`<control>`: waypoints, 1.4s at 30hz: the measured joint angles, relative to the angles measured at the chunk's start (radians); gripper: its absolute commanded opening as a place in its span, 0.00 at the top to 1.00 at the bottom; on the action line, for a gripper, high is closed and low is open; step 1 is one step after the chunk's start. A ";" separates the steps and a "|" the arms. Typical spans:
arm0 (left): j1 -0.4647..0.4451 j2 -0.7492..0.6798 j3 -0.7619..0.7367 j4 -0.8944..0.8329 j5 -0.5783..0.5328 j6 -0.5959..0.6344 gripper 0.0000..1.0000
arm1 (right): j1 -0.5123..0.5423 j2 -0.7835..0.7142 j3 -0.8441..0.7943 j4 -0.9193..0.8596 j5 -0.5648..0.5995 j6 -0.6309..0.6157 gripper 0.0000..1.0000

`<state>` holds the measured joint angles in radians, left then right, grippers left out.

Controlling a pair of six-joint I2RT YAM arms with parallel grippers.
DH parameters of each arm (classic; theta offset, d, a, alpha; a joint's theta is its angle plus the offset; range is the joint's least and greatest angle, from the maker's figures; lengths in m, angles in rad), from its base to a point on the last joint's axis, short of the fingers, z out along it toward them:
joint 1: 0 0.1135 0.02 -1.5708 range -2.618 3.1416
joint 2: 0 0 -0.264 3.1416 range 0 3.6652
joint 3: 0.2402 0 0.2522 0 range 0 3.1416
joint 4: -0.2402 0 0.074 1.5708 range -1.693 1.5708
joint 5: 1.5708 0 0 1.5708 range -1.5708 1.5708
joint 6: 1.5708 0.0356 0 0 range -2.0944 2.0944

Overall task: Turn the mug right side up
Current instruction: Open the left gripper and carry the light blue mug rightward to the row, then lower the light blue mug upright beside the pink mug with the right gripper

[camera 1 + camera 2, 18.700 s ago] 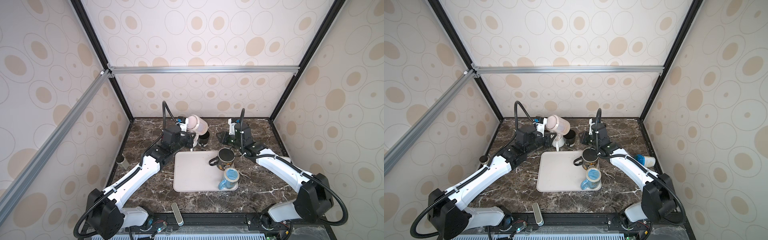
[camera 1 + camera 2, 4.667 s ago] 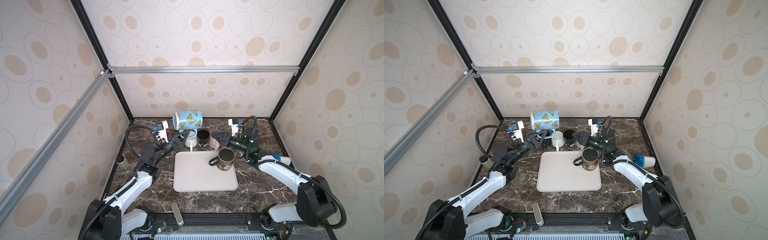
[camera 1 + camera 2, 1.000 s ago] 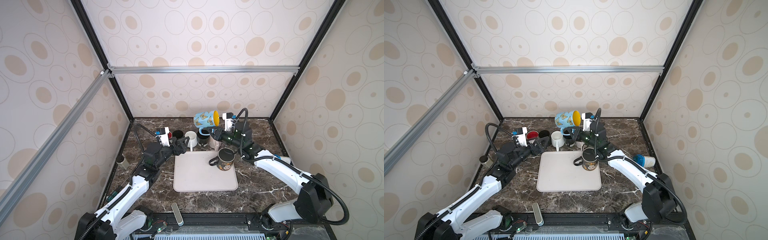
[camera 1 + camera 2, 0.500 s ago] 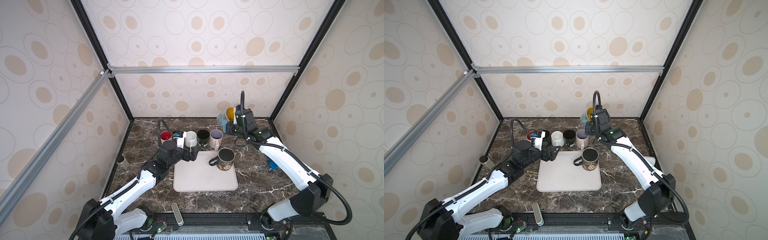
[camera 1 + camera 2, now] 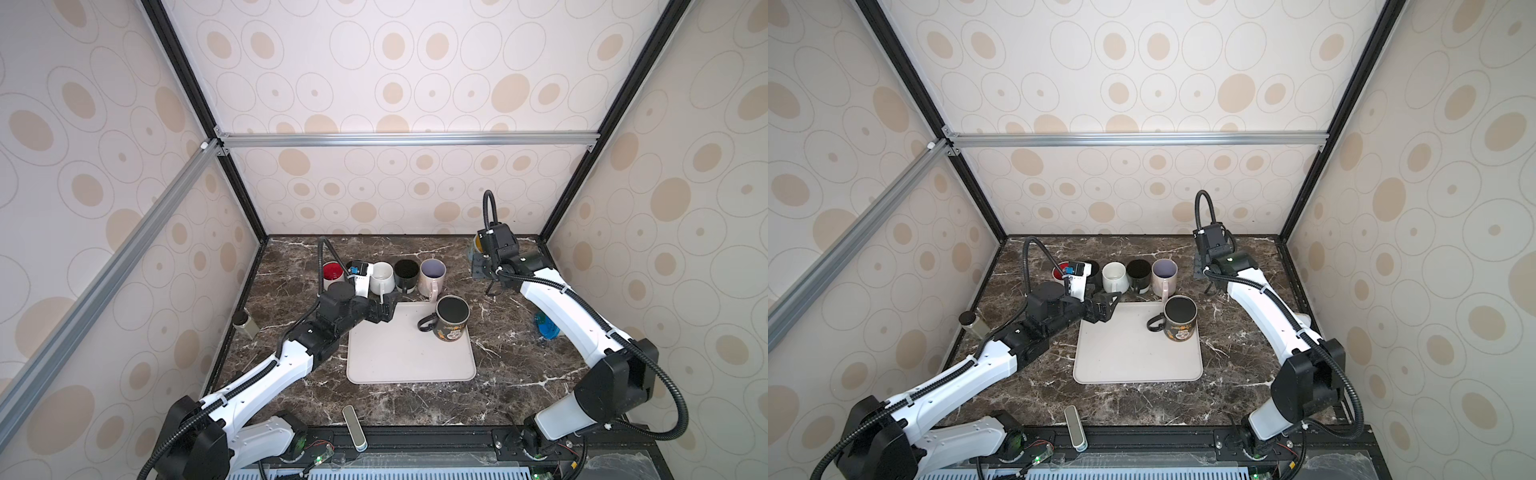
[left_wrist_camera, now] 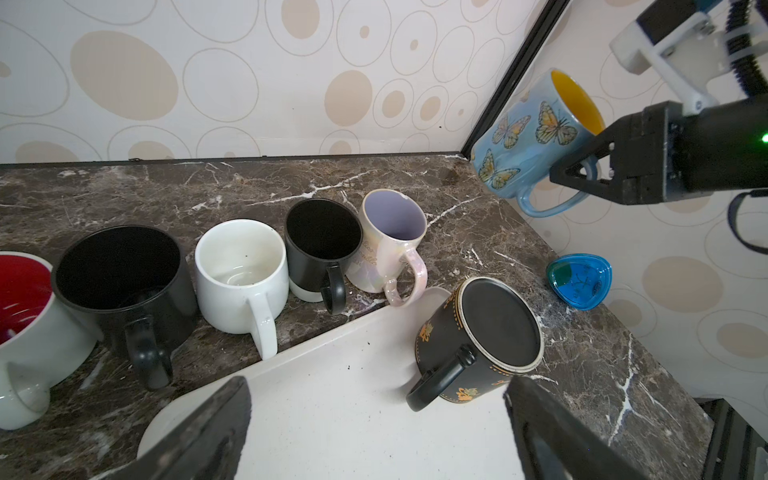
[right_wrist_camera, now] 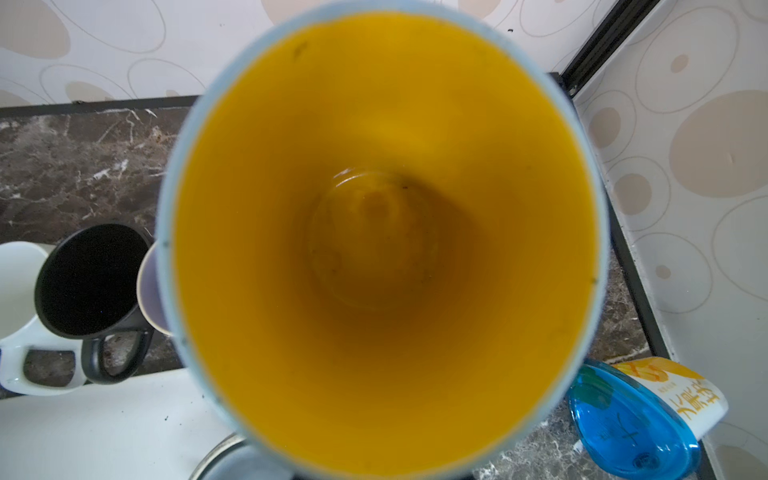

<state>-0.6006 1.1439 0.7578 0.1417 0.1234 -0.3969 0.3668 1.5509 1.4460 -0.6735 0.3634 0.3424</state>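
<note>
A blue butterfly mug (image 6: 536, 137) with a yellow inside (image 7: 374, 228) hangs tilted above the table's back right corner, mouth up. My right gripper (image 6: 559, 174) is shut on its handle; in a top view the arm hides most of this mug (image 5: 478, 243). A black flowered mug (image 5: 451, 318) stands bottom up on the back right of the white tray (image 5: 407, 357). My left gripper (image 5: 388, 309) is open over the tray's back left corner, with nothing between its fingers (image 6: 232, 407).
Several upright mugs stand in a row behind the tray: red-lined (image 5: 332, 272), black (image 6: 120, 270), white (image 5: 382, 276), black (image 5: 406, 272), pink (image 5: 432, 272). A blue-lidded container (image 5: 546, 326) lies by the right wall. A small jar (image 5: 245, 324) stands left, a grey bar (image 5: 353, 428) in front.
My right gripper has carried the blue mug from above the mug row to the back right corner. My left gripper has moved down, over the tray's corner.
</note>
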 measured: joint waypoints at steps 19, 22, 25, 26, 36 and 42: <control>-0.010 0.025 0.000 0.039 0.007 -0.048 0.03 | -0.010 0.230 -0.043 0.065 -0.147 -0.012 1.00; -0.011 0.027 0.000 0.039 0.009 -0.053 0.03 | -0.010 0.255 -0.042 0.070 -0.156 -0.019 1.00; -0.012 0.027 0.000 0.039 0.010 -0.056 0.03 | -0.010 0.264 -0.042 0.074 -0.165 -0.024 1.00; -0.012 0.027 0.000 0.039 0.009 -0.057 0.03 | -0.010 0.264 -0.042 0.076 -0.169 -0.027 1.00; -0.013 0.027 -0.017 0.054 0.009 -0.075 0.03 | -0.010 0.298 -0.032 0.097 -0.184 -0.042 1.00; -0.013 0.018 -0.030 0.059 0.009 -0.079 0.03 | -0.011 0.325 -0.026 0.106 -0.186 -0.041 1.00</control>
<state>-0.6136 1.1618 0.7277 0.2005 0.1322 -0.4759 0.3561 1.8759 1.4197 -0.5671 0.1772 0.3016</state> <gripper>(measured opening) 0.970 0.198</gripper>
